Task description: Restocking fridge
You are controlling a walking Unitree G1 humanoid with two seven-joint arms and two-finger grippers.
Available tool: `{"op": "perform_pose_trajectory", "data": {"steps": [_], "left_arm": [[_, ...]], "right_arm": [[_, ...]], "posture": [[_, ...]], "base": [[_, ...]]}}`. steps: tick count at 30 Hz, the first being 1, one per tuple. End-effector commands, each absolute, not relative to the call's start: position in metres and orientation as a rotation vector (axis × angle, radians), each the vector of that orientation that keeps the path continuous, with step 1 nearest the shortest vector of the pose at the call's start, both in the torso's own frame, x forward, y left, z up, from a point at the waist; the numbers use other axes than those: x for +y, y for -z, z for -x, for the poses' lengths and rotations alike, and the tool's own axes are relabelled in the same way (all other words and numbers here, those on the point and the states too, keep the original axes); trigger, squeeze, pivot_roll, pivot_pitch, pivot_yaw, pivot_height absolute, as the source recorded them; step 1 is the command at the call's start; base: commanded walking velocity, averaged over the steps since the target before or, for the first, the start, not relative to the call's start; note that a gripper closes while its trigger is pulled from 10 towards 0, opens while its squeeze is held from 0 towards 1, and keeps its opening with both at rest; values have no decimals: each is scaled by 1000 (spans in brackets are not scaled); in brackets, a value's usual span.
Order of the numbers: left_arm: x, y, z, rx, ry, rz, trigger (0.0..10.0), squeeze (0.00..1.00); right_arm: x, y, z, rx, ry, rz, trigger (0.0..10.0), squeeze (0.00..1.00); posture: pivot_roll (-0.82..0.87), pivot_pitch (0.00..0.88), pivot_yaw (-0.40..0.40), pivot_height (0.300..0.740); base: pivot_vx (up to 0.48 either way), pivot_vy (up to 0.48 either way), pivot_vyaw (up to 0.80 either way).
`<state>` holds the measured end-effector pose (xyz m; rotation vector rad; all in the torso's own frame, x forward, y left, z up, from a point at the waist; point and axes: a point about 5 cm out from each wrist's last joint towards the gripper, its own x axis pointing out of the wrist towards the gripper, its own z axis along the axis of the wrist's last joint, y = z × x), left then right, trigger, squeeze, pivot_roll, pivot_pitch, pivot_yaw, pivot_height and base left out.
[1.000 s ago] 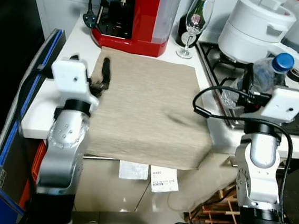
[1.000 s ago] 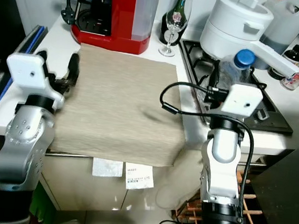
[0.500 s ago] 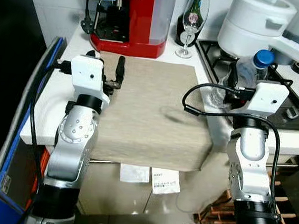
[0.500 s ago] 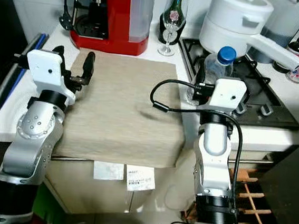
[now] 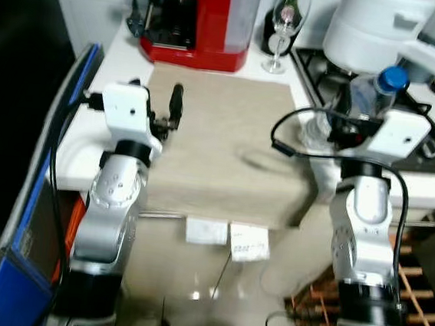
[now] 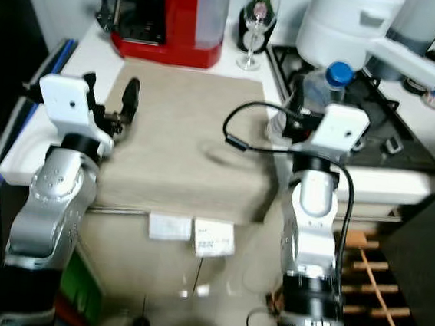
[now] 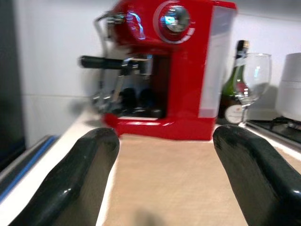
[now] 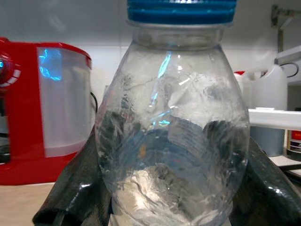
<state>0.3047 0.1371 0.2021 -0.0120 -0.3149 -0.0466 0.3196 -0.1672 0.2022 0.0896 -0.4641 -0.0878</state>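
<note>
My right pincer (image 8: 164,188) stays clamped on the water bottle (image 6: 326,92), now drawn back to the counter's (image 5: 75,161) right front edge beside the hob (image 6: 404,142); the whole view has pulled back too, so I judge we are backing off toward the fridge. My left pincer (image 7: 162,174) hovers with fingers apart over the beige cloth (image 5: 219,148) near the left edge. The red coffee machine (image 7: 178,70), wine glass (image 5: 283,23) and white cooker (image 6: 354,26) crowd the back edge.

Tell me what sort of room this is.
A home kitchen, most likely: a red espresso machine stands on the white counter, beside a gas hob and a wine glass.
</note>
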Motion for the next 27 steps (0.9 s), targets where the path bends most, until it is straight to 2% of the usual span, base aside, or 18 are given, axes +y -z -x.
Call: {"op": "perform_pose_trajectory", "data": {"steps": [1,27], "left_arm": [[135,-203,-307,-312,45,18,10000,0],[124,-201,-311,-311,89,5,10000,0]], "right_arm": [[-169,-192,-322,-407,87,-92,10000,0],[-169,-186,-318,-374,54,-37,10000,0]], "posture": [[-31,0,-9,740],[-67,0,-5,740]], "base": [[-412,0,0],[-402,0,0]]}}
